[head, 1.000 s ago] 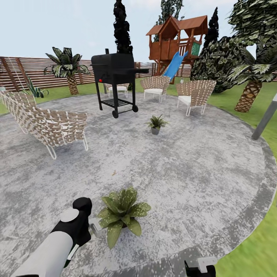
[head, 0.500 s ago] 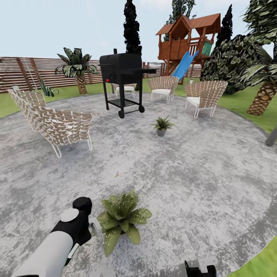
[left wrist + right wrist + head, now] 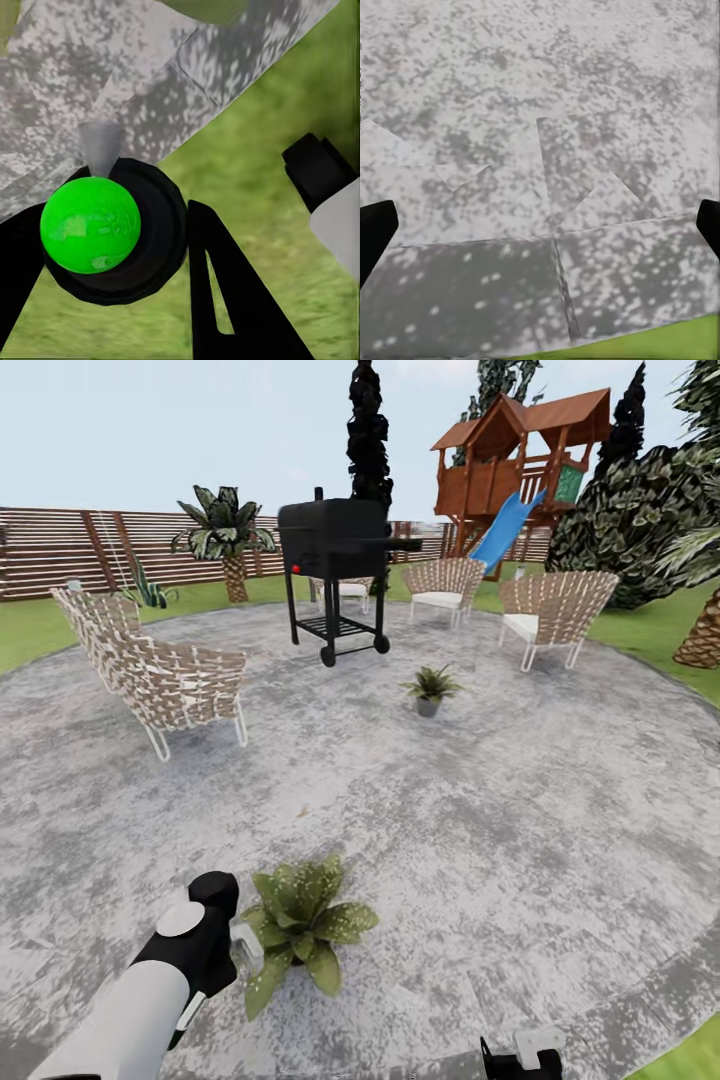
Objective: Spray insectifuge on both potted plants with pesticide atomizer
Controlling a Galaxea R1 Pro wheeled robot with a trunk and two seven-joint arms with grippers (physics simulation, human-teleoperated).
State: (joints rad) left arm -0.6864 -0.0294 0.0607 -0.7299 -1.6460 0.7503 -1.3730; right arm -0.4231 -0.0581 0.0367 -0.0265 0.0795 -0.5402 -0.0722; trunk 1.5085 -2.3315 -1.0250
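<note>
- L gripper: fingers closed round pesticide atomizer, green bottle w/ grey nozzle.
- Speckled potted plant: just beside atomizer head; spiky plant well beyond, near grill.
- R gripper: fingers spread wide, empty.
- Step: likely spraying speckled plant; next needs nozzle aimed over its leaves.

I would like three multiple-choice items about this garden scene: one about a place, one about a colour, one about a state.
1. Where does the spiky potted plant stand?
A. on the lawn by the fence
B. on the stone patio
C. on a wicker chair

2. What colour is the slide?
A. red
B. blue
C. yellow

3. How is the right gripper?
A. shut on a leaf
B. open, holding nothing
C. shut on a bottle

Key: 1 B, the spiky potted plant sits on the stone patio. 2 B, the slide is blue. 3 B, the right gripper has its fingers far apart, with bare paving between.
</note>
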